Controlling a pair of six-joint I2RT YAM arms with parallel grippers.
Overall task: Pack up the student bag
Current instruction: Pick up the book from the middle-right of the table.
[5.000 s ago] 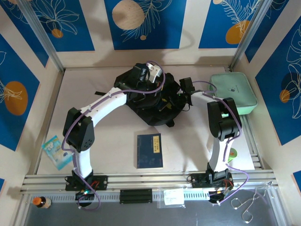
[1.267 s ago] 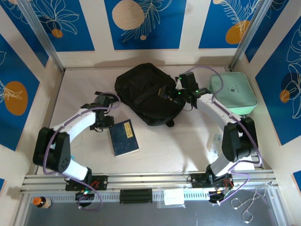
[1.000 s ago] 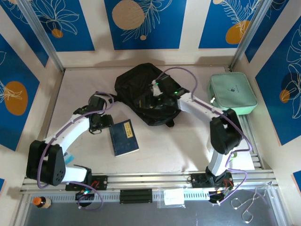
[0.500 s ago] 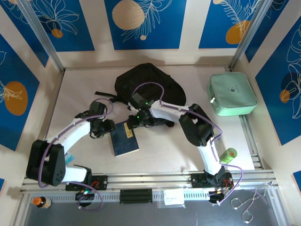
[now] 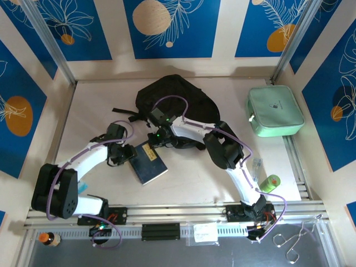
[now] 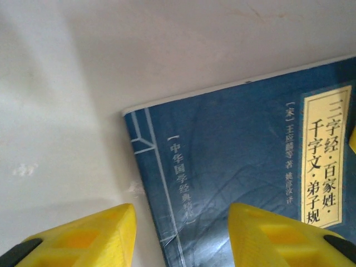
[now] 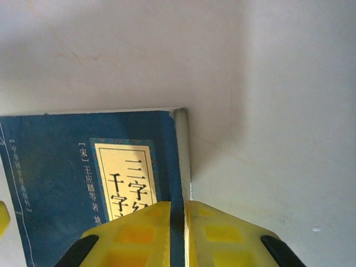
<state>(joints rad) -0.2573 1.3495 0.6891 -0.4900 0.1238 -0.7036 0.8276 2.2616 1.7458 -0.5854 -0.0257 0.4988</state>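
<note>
The right jaws are closed down on the thin pale edge of the blue book (image 7: 83, 183), with the yellow fingers (image 7: 133, 233) pinching it at the corner nearest the bag. The left jaws stand apart. One yellow finger (image 6: 83, 236) is over the bare desk (image 6: 111, 55) and the other is over the cover, so they straddle the book's left corner without clamping it. In the top view the book lies on the desk at an angle between the two arms. The student bag (image 5: 178, 100), black and rounded, sits just behind the book toward the back wall, and the right arm reaches across its near edge. A mint-green pouch (image 5: 275, 110) lies well apart at the far right. A green bottle (image 5: 271, 182) lies near the right arm's base.
</note>
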